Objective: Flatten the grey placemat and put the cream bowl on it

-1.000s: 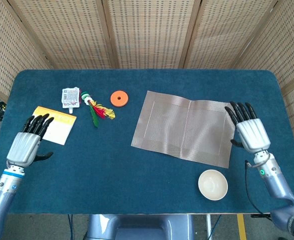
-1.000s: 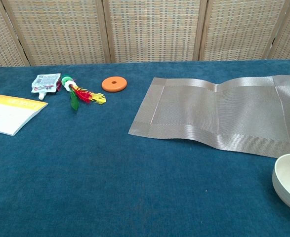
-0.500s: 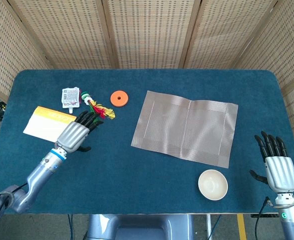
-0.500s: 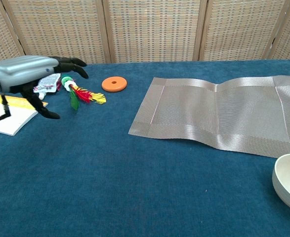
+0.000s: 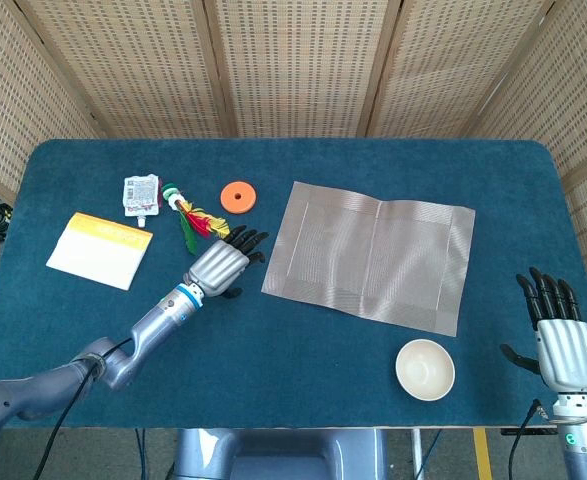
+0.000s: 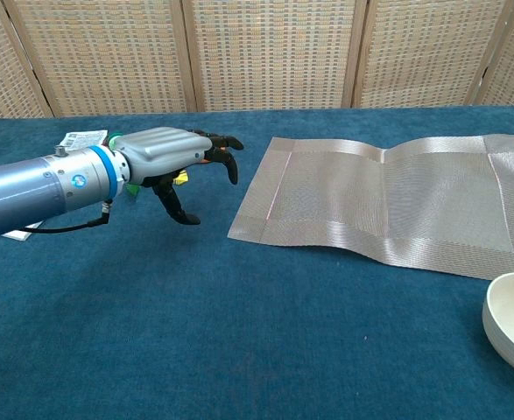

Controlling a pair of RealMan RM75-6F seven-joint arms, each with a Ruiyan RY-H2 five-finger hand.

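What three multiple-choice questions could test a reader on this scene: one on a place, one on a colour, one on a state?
1. Where is the cream bowl?
A. on the grey placemat
B. on the blue table, near the placemat's front right corner
C. in the left hand

2. What colour is the small disc?
A. orange
B. green
C. white

3. How is the left hand?
A. gripping the placemat
B. holding the bowl
C. open, holding nothing, just left of the grey placemat

Answers:
1 B: the bowl sits on bare table.
2 A: it is plainly orange.
3 C: its fingers are spread, short of the placemat's edge.
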